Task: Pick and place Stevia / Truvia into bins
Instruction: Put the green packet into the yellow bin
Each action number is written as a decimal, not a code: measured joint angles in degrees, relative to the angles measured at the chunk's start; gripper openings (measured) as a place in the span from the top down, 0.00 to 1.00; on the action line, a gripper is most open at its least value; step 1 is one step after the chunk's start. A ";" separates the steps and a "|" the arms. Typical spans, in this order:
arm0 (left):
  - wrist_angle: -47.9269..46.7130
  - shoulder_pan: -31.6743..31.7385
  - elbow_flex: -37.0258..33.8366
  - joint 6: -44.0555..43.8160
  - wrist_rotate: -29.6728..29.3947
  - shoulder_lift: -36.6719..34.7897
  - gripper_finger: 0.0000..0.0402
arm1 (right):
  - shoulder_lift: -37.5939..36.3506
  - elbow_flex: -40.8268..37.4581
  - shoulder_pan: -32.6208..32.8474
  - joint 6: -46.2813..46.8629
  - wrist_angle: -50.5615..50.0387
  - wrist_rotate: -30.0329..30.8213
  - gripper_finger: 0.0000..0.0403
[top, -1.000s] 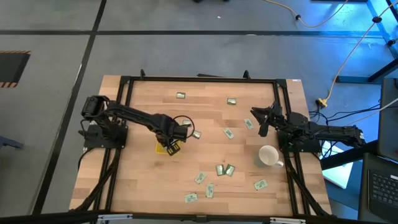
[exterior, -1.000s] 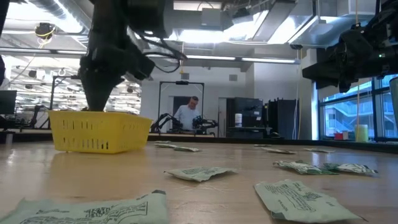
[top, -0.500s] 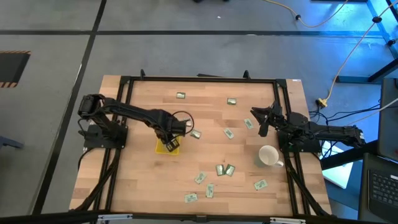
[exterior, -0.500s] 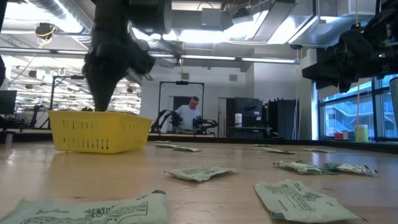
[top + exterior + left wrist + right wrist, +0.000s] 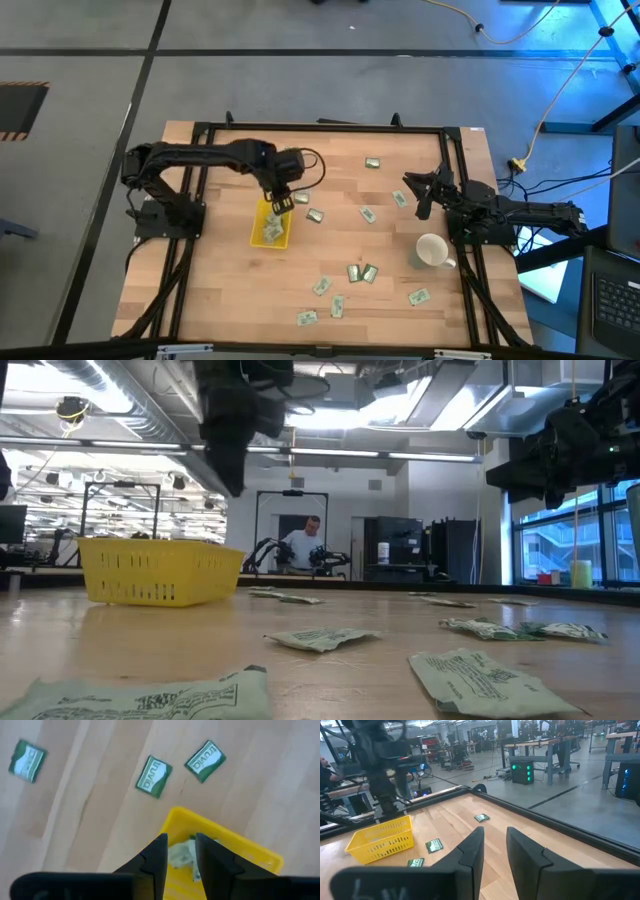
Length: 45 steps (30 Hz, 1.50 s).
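Observation:
My left gripper hangs open, fingers pointing down, above the far end of the yellow tray. In the low view it is well clear of the tray's rim. Several pale green sachets lie inside the tray and show between the fingers in the left wrist view. More sachets lie flat on the table, the nearest just right of the tray. My right gripper waits, open, over the table's right side.
A white mug stands near the right arm's base. Loose sachets are spread over the table's near half and far right part. A black frame borders the table. A person works at a bench far behind.
My left gripper has risen out of the yellow tray and moved toward the table's far edge, its arm swinging up and back. The tray, hidden under the gripper before, now mostly shows, with sachets in it and has stayed in place.

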 joint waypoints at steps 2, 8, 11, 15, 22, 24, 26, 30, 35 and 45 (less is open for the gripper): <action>1.67 1.68 0.00 4.06 -0.05 0.58 0.76 | -0.01 0.00 0.00 1.18 0.01 0.03 0.78; 8.21 4.57 0.04 16.00 0.87 3.08 0.76 | 0.09 0.00 0.00 1.52 0.06 0.10 0.78; 10.00 5.16 0.04 17.50 0.81 5.51 0.77 | 0.36 0.00 -0.08 3.31 0.00 0.40 0.78; 11.00 5.36 -0.02 21.12 0.38 9.53 0.77 | 0.77 0.01 -0.11 4.56 -0.02 0.56 0.78; 14.91 5.20 -0.02 22.81 1.05 16.20 0.77 | 0.78 0.00 -0.11 5.97 0.08 0.63 0.78; 15.89 5.20 -0.02 23.60 1.04 17.79 0.78 | 0.76 0.01 -0.11 5.98 0.09 0.69 0.78; 16.01 5.20 -0.02 23.99 1.04 19.32 0.78 | 0.78 0.01 -0.11 6.00 0.09 0.71 0.78; 15.72 5.18 -0.02 23.96 1.06 21.79 0.79 | 0.78 0.00 -0.11 5.98 0.09 0.69 0.78; 16.23 4.88 0.22 24.71 0.99 24.41 0.80 | 0.78 0.01 -0.13 5.98 0.07 0.71 0.78; 15.94 4.93 0.20 24.83 1.17 24.96 0.92 | 0.78 -0.01 -0.13 5.90 0.08 0.69 0.78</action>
